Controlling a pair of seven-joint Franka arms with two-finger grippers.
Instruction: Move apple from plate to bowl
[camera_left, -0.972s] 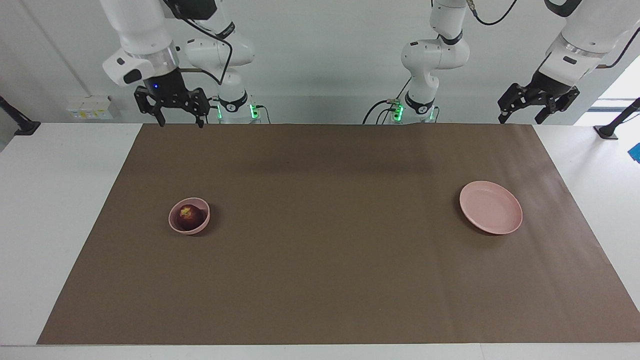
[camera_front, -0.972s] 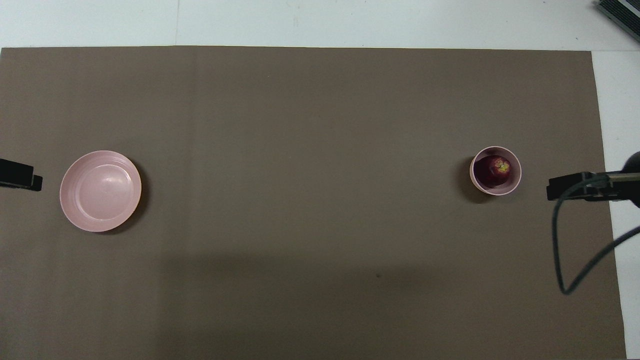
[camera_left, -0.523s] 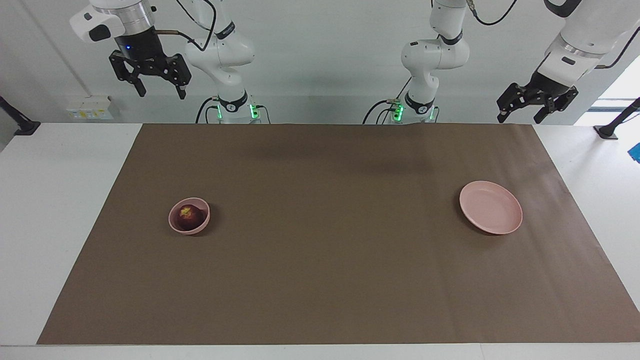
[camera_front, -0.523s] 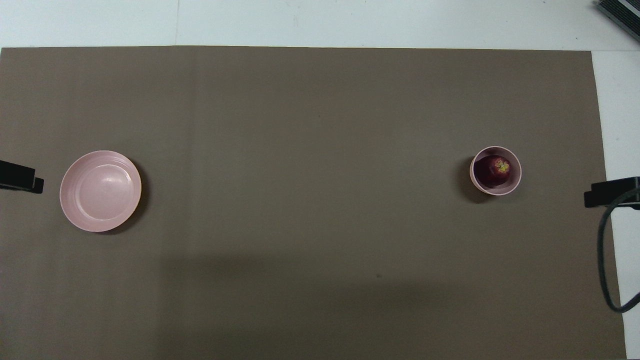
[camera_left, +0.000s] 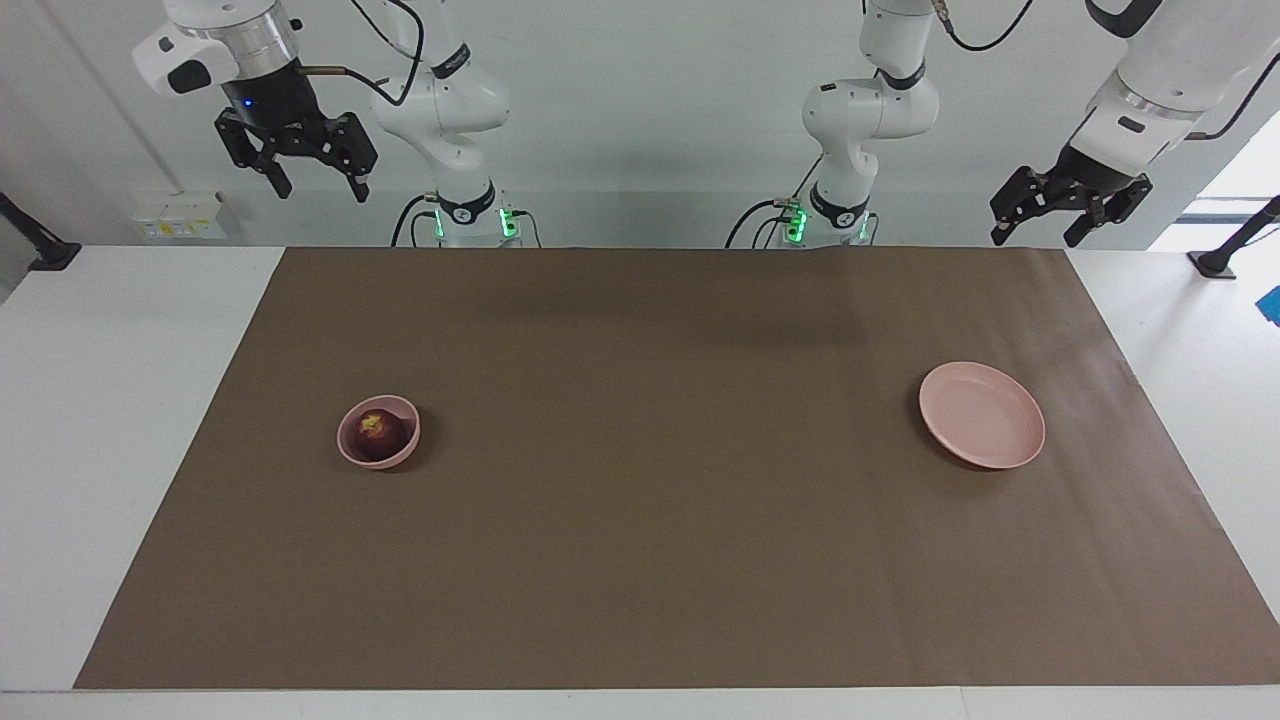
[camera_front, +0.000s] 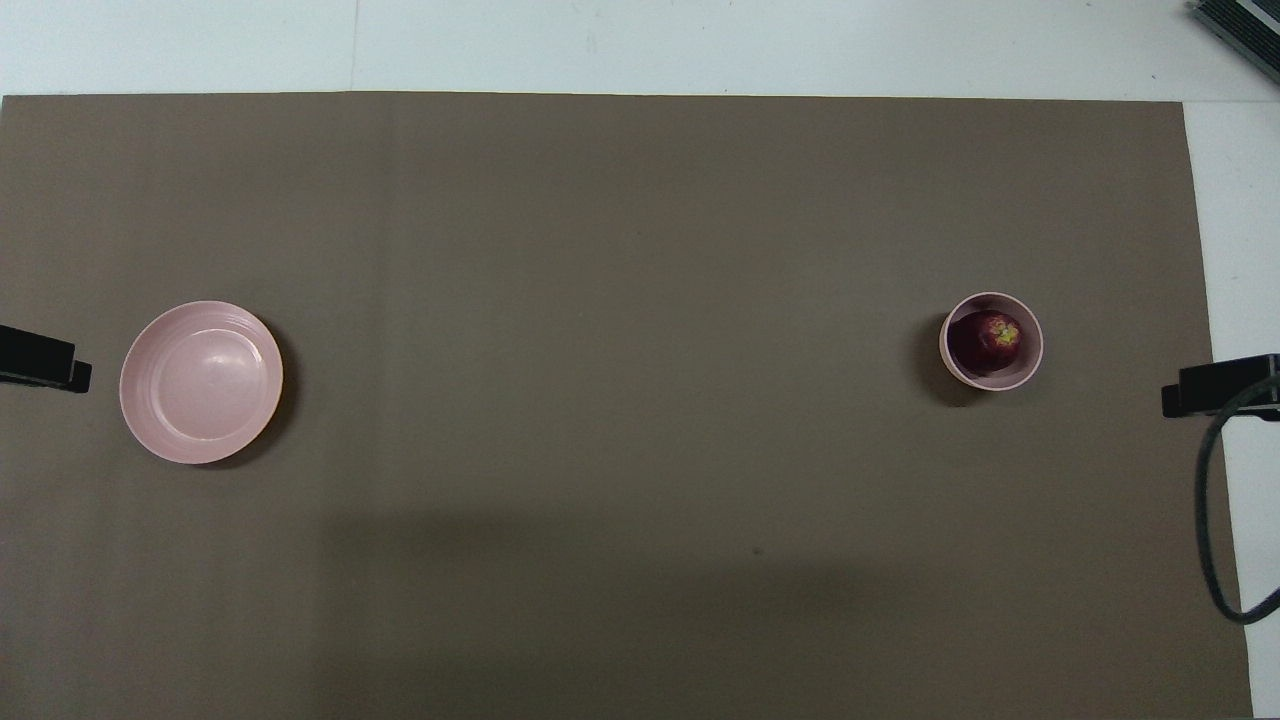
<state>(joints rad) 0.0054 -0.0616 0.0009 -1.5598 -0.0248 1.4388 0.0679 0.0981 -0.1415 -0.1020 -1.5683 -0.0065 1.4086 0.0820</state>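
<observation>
Apple (camera_left: 380, 432) sits in the bowl (camera_left: 350, 450), yellowish stem end up, well below the rim. Bowl rests on the brown mat (camera_left: 640, 520) toward the right arm's end of the worktop (camera_left: 100, 400). Plate (camera_left: 982, 414) bare, toward the left arm's end, well apart from the bowl.

Right pincer (camera_left: 316, 180) raised high near its own base, released, fingers apart, nothing between them. Bowl and apple lie well below it and farther out on the mat. Left pincer (camera_left: 1040, 215) also raised, released, empty, waiting at its corner; plate lies below it and farther out.

Judgement: transfer looks complete; nothing left to carry.

Risks from here:
- Small. Apple is round but seated deep; unlikely to roll out unless the bowl is knocked.
- Bowl is light and narrow; an arm sweeping low over the mat could tip or slide it and spill the apple.
- Loose cable (camera_front: 1215, 520) hangs by the right arm over the mat's edge; if it drags low on a later move it could catch the bowl.
- Either pincer coming down again on the bowl would disturb a finished placement.
</observation>
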